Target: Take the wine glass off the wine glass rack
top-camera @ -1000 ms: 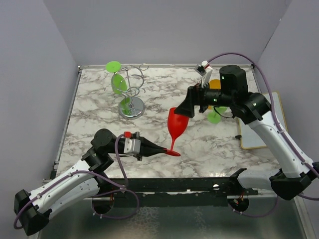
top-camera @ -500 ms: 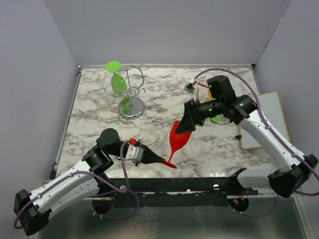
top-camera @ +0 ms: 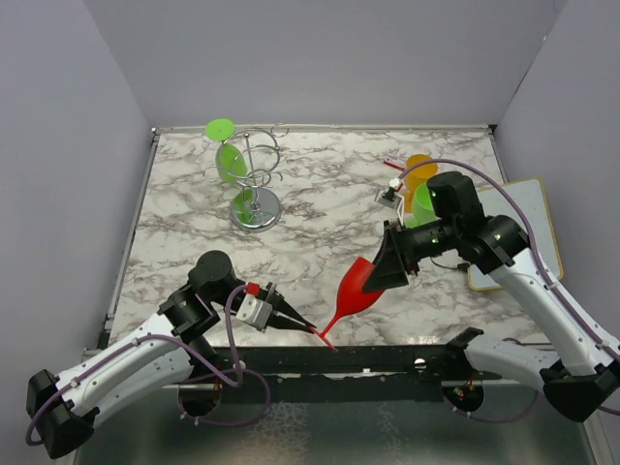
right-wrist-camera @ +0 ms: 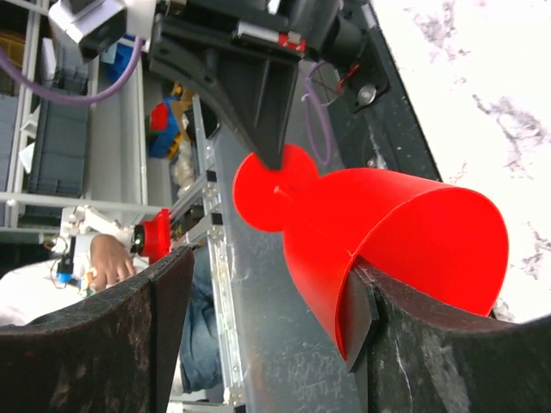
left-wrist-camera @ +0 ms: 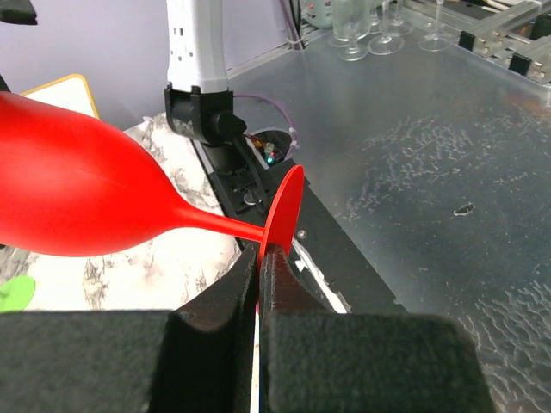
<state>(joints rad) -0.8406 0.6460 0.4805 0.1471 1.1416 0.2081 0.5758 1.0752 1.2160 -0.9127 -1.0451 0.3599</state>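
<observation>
The left gripper (top-camera: 309,328) was seen shut on the red wine glass (top-camera: 354,288), its two fingertips pinched together on the rim of the round foot (left-wrist-camera: 284,215), which was turned on edge just over the near edge of the marble table (top-camera: 320,194). From that foot the thin stem was tilted up and away to the right, so that the glass was carried almost on its side, clear of the tabletop. The bowl (right-wrist-camera: 405,232) was met by the right gripper (top-camera: 383,276), whose jaws were spread apart about it. In the right wrist view one finger (right-wrist-camera: 448,361) was pressed close against the rim of the bowl, while the other finger (right-wrist-camera: 95,344) was parted from the red wall by a plain gap, so no full grip by that gripper was shown. Whether the nearer finger lay inside the mouth of the bowl or only against it could not be told. Well apart from both arms, at the far left of the table, the wine glass rack (top-camera: 256,179) was stood upright on its round base, and a green wine glass (top-camera: 231,160) was hung upside down from its wire arms. At the far right, behind the right arm, an orange glass (top-camera: 420,167) and a second green glass (top-camera: 423,199) were stood close together, and a white board (top-camera: 523,232) was laid at the right edge of the table.
</observation>
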